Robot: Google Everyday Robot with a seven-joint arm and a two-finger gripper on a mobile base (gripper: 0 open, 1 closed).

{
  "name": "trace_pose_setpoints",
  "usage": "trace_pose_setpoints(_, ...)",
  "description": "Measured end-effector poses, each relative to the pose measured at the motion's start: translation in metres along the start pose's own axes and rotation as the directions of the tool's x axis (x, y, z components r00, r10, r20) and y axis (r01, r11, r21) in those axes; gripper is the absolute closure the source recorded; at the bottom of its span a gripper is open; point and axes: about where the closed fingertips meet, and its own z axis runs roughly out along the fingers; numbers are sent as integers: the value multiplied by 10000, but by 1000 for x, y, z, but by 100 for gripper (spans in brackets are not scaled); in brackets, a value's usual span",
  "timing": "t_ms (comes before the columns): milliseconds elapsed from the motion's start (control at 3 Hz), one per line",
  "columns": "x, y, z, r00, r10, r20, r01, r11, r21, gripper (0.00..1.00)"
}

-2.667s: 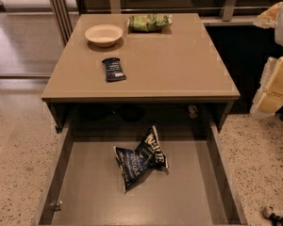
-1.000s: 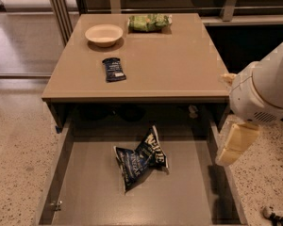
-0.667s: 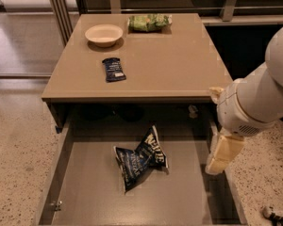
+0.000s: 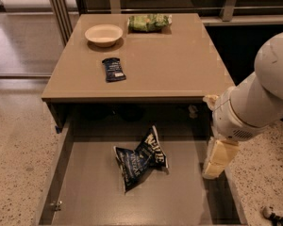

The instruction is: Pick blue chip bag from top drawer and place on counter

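Observation:
The blue chip bag point(image 4: 140, 159) lies crumpled in the middle of the open top drawer point(image 4: 85, 192), white lettering up. The tan counter point(image 4: 179, 65) sits above and behind the drawer. My white arm comes in from the right. My gripper point(image 4: 218, 158) hangs cream-coloured and pointing down over the drawer's right side, to the right of the bag and apart from it. It holds nothing that I can see.
On the counter stand a cream bowl point(image 4: 104, 34) at the back left, a green bag point(image 4: 148, 22) at the back middle and a small flat dark-blue packet point(image 4: 114, 69) left of centre. Speckled floor lies on both sides. A dark object point(image 4: 276, 215) lies on the floor at the bottom right.
My arm has come in from the right edge and moved left and down, so the gripper now hangs over the drawer's right side. The bag has not moved.

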Motion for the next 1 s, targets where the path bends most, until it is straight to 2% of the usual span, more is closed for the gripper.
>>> trace_pose_setpoints(333,0,1,3,9999,36,99,-36,10000,-59,0)
trace_pose_setpoints(667,-12,2,41,9988,-145,468,162,9992,-360,0)
trace_pose_setpoints(1000,-25,1,65,9965,-391,735,427,9980,-477,0)
